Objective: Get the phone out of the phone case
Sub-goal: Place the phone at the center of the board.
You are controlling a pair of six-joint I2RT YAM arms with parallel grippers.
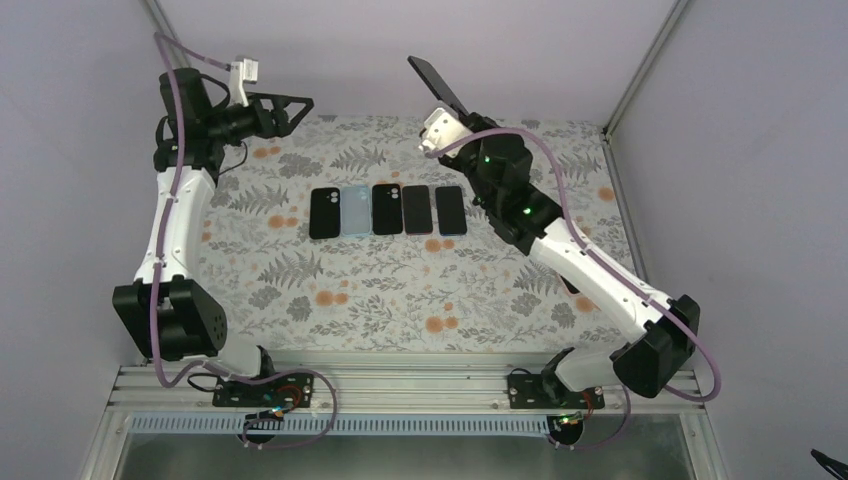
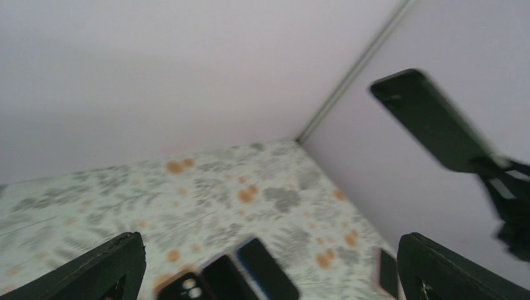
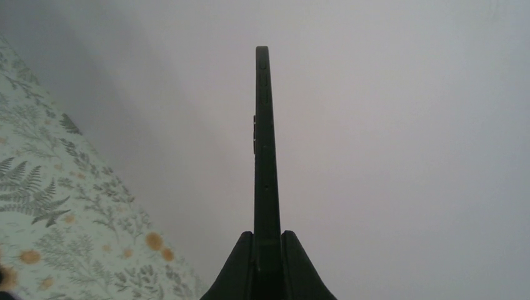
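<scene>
Right fingers (image 3: 239, 267) clamped on dark phone (image 3: 265, 144), possibly cased, projecting beyond their tips; left fingers (image 2: 100, 265) wide apart.

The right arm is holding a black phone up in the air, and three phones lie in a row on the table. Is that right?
Not three: five phones lie in the row on the table, as the top external view shows. The right end effector does hold a black phone up in the air.
</scene>
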